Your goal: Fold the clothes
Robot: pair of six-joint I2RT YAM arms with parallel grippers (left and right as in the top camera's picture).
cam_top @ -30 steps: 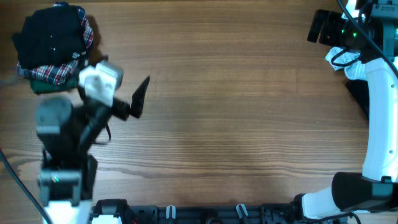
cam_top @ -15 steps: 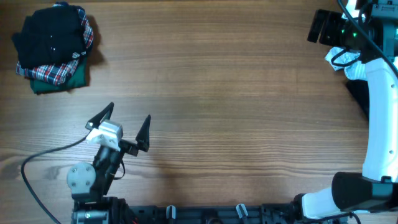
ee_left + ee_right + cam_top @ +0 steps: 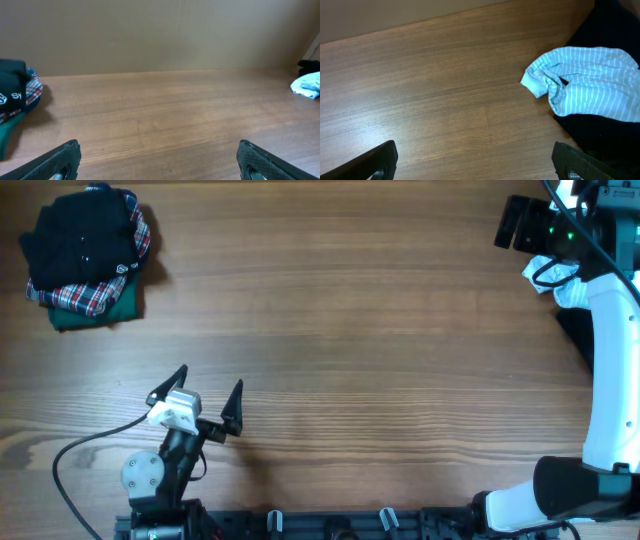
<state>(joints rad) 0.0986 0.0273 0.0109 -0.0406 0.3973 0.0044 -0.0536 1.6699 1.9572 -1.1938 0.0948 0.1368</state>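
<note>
A stack of folded clothes (image 3: 85, 260), dark navy on top of plaid and green, sits at the table's far left corner; its edge shows in the left wrist view (image 3: 15, 100). A crumpled light-blue striped garment (image 3: 585, 80) lies on a dark cloth (image 3: 615, 30) at the far right; it also shows in the overhead view (image 3: 560, 280) and the left wrist view (image 3: 307, 84). My left gripper (image 3: 205, 400) is open and empty near the front left edge. My right gripper (image 3: 480, 162) is open and empty over bare wood, left of the striped garment.
The wooden table (image 3: 370, 350) spans the view. The right arm's white links (image 3: 610, 380) run along the right edge. A black cable (image 3: 80, 455) loops by the left arm's base at the front edge.
My left arm has drawn back from beside the folded stack toward the front edge, its gripper staying open. The right arm has not moved.
</note>
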